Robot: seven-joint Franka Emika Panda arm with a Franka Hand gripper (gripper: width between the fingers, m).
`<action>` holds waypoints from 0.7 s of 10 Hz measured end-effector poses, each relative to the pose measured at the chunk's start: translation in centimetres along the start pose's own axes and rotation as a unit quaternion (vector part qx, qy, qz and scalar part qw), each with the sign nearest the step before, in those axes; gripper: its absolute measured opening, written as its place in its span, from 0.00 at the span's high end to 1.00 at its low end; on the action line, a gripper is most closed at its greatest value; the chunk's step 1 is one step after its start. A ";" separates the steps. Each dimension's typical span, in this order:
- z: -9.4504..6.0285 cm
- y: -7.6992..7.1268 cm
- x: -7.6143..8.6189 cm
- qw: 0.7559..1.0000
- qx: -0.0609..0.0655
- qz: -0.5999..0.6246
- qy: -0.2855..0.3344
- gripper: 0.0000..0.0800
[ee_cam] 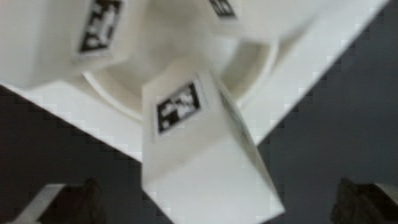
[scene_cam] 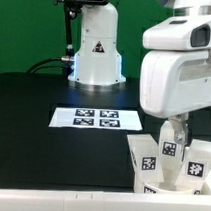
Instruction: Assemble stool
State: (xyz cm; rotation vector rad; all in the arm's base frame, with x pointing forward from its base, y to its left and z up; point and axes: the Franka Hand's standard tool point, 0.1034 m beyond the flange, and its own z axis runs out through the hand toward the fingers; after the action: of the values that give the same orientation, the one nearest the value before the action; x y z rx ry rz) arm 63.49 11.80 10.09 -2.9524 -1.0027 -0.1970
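Observation:
The stool stands upside down at the exterior view's lower right, with three chunky white tagged legs pointing up: one leg point(scene_cam: 146, 159), a middle leg point(scene_cam: 169, 150) and another leg point(scene_cam: 198, 164). My gripper point(scene_cam: 172, 129) hangs right above the right leg. In the wrist view that leg point(ee_cam: 192, 130) rises from the round white seat point(ee_cam: 121, 82) toward the camera, between my two dark fingertips point(ee_cam: 71, 205). My gripper point(ee_cam: 217, 205) is open, with a gap on each side of the leg. Two more legs point(ee_cam: 98, 28) show beyond.
The marker board point(scene_cam: 96, 118) lies on the black table in the middle. The white robot base point(scene_cam: 96, 48) stands at the back. A white ledge point(scene_cam: 58, 203) runs along the table's near edge, close beside the stool.

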 end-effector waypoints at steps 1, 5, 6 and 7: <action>0.2 0.1 -0.2 0.998 -0.007 -0.058 -0.007 0.19; 3.9 -0.5 -0.8 0.978 -0.017 -0.203 -0.047 0.19; 3.8 -0.4 -0.7 0.980 -0.018 -0.194 -0.046 0.19; 3.9 -0.4 -0.8 0.983 -0.018 -0.178 -0.046 0.34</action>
State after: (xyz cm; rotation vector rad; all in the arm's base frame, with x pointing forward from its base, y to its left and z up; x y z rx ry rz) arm 63.09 11.86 6.14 -2.8099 -1.5524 -0.0822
